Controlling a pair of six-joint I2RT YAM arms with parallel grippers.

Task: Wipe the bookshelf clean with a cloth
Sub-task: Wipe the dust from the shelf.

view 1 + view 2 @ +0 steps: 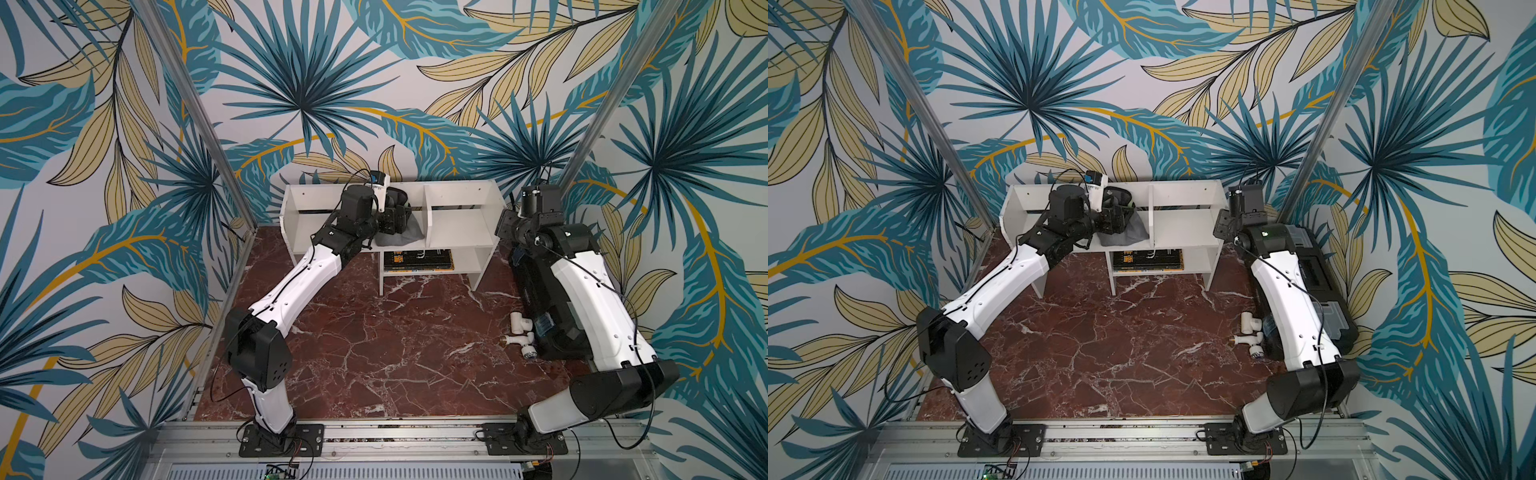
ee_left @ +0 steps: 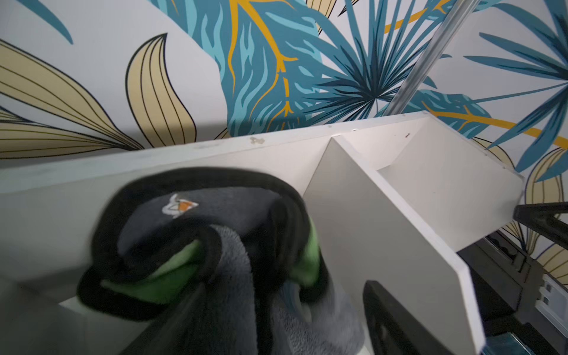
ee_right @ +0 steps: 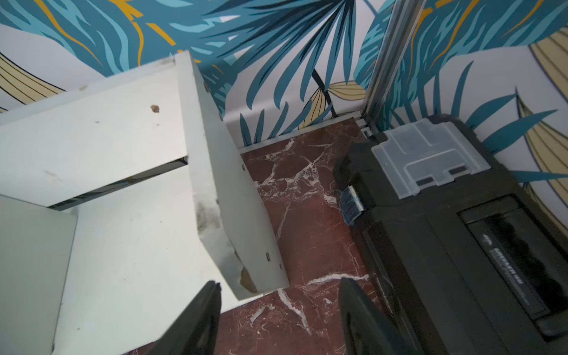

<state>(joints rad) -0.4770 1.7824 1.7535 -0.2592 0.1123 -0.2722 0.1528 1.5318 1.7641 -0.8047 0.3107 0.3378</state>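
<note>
The white bookshelf [image 1: 457,199] [image 1: 1183,195] stands against the back wall. My left gripper [image 1: 397,216] [image 1: 1117,216] reaches into its middle upper compartment. There the dark grey cloth [image 1: 399,239] [image 1: 1125,235], with its black hem and green patches, lies bunched on the shelf board. In the left wrist view the cloth [image 2: 221,246] is blurred between the widely spread fingers of the left gripper [image 2: 282,295], beside a divider [image 2: 384,215]. My right gripper [image 1: 505,226] [image 1: 1223,226] [image 3: 278,282] hovers open by the bookshelf's scuffed right end panel [image 3: 221,215], holding nothing.
A black toolbox [image 1: 1320,274] [image 3: 461,230] lies along the right wall under the right arm. White pipe fittings [image 1: 519,332] [image 1: 1250,332] rest on the red marble floor beside it. Dark books [image 1: 417,259] lie in the lower cubby. Metal posts flank the bookshelf.
</note>
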